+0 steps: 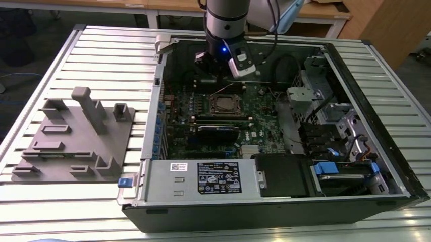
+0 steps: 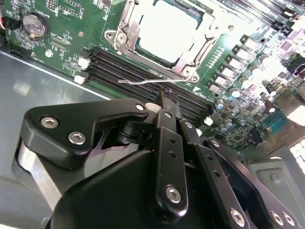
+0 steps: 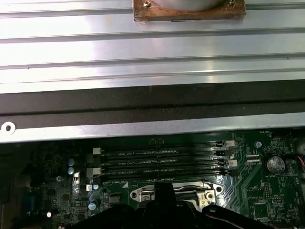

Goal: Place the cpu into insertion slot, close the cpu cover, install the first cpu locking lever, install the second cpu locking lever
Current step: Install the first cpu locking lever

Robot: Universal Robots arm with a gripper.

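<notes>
most of cpu cover [image 3: 143, 194] hidden behind end effector [image 3: 164, 190]; cpu [image 2: 167, 28] glare-washed.

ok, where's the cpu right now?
In the second wrist view the cpu sits in the insertion slot, framed by the cpu cover, beside the black memory slots and close to the claw.

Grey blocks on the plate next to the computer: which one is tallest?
The slim leaning post on the grey plate. It rises well above all the others, including the stubby block to the exterior view's right of it.
</notes>
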